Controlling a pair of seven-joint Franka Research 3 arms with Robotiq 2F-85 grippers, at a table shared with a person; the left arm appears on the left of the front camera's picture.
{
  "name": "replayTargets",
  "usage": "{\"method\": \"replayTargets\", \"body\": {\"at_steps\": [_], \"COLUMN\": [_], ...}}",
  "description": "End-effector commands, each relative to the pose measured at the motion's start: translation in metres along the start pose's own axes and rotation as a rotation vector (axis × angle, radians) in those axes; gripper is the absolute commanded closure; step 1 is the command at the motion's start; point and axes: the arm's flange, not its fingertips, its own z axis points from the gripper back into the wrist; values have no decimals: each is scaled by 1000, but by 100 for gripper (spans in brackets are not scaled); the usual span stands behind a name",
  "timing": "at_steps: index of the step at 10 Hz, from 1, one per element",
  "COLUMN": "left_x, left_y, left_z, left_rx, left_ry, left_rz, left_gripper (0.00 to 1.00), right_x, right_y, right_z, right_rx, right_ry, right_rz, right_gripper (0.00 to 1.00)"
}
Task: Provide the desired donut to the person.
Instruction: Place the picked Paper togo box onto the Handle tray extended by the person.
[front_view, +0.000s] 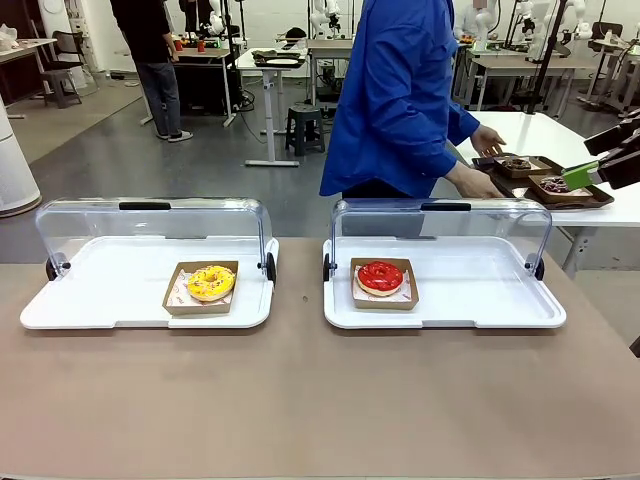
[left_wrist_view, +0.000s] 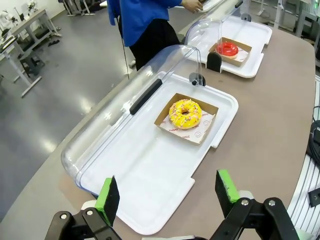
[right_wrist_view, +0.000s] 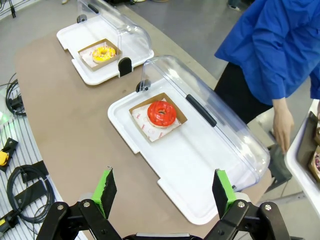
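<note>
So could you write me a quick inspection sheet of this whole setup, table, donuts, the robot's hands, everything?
Surface: brown table, bare in front of the trays.
Job's things: yellow donut in a cardboard box on the left white tray; red donut in a box on the right white tray; both clear lids swung back open. The person in blue is turned to a side table, hands at a dark tray of donuts.
Clutter: nothing seen on the table.
Grippers: left hand open above the left tray; right hand open above the right tray; both hold nothing.
Cables: black cables beside the table edge.
Surroundings: workshop with tables, another figure far off.
</note>
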Motion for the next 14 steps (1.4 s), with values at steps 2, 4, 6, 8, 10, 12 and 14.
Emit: {"method": "replayTargets", "body": {"at_steps": [2, 4, 6, 8, 10, 12, 14], "left_x": [-2, -2, -2, -2, -2, -2, -2], "left_y": [1, 1, 1, 1, 1, 1, 1], "left_z": [3, 3, 3, 3, 3, 3, 3], "left_rx": [7, 7, 7, 7, 7, 7, 7], "left_ry": [-6, -6, -6, -6, -6, -6, -6], "left_rz": [14, 14, 14, 14, 14, 14, 14], "left_gripper": [0, 0, 0, 0, 0, 0, 0], "right_x": [0, 0, 0, 0, 0, 0, 0], "right_y": [2, 2, 2, 2, 2, 2, 2], "right_z": [-2, -2, -2, -2, -2, -2, -2], "right_rx": [-11, -11, -11, -11, -11, -11, -11], "right_ry": [16, 16, 16, 16, 16, 16, 16], "right_rz": [-10, -10, -10, -10, -10, -10, -10], "right_gripper": [0, 0, 0, 0, 0, 0, 0]}}
